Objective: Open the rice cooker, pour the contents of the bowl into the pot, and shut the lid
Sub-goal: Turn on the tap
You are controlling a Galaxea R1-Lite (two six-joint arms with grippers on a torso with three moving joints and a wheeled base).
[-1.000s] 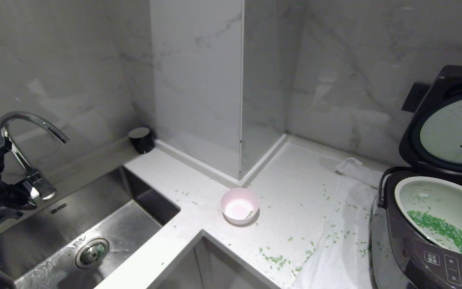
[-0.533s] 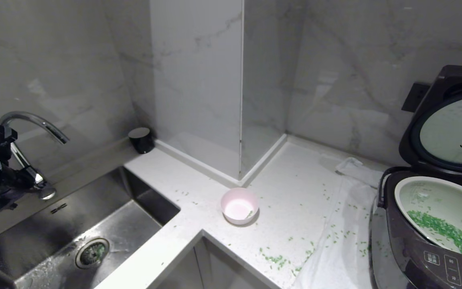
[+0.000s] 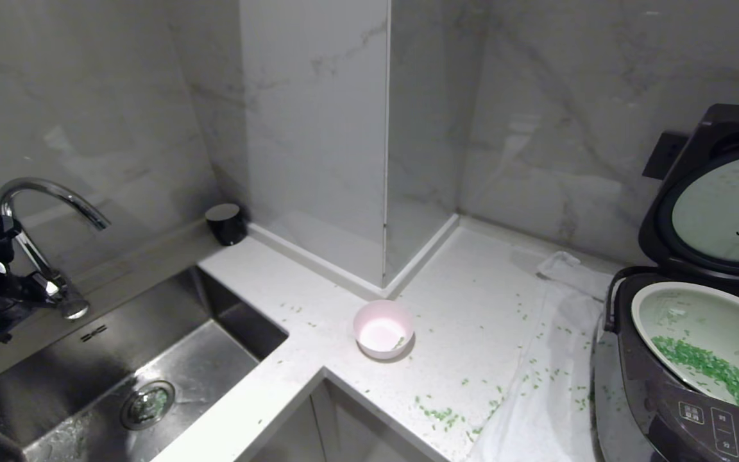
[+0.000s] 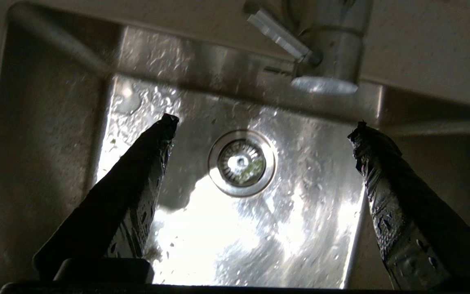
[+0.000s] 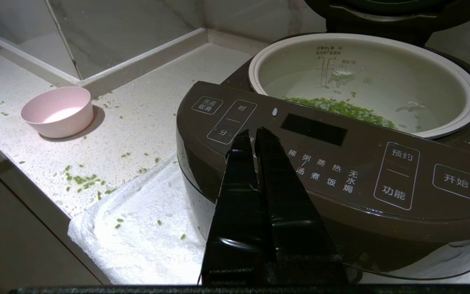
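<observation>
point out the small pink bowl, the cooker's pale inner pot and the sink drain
small pale pink round bowl [image 3: 383, 328], head view, white inside floor
pale whitish-green inner pot [image 5: 443, 87], right wrist view, bare inner wall
round steel sink drain [image 4: 242, 162], left wrist view, strainer centre

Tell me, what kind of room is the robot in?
Most likely a home kitchen. There is a steel sink with a tap set into a white counter, a rice cooker standing open, and marble-look walls behind.
</observation>
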